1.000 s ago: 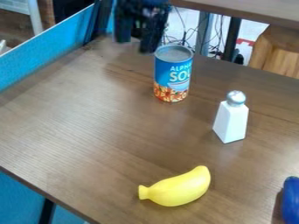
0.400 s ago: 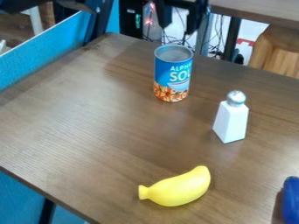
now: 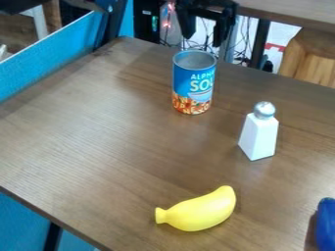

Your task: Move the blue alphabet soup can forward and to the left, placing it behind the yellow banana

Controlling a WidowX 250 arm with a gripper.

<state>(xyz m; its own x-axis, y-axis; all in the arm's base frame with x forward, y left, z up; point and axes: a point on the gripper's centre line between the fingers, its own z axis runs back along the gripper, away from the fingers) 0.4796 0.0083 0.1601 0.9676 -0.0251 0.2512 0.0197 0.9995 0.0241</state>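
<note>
Camera view: Black two-finger gripper (image 3: 202, 41), spread wide, hangs nr blue cylindrical metal can (image 3: 194, 82); centred, vert. approach likely best.

Can make out just part of the blue object (image 3: 325, 228), cut off by the right edge, the claw (image 3: 203, 41), cropped above, and cables (image 3: 244, 45), partly hidden behind the can (image 3: 194, 83).

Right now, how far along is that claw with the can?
Probably at the very start. Nothing looks done: the can stands upright on the table, apart from the white shaker and yellow banana. Nothing is in hand: the claw hangs open and empty by the can at the table's far edge. If the can is its target, gripping and everything after seem left.
</note>
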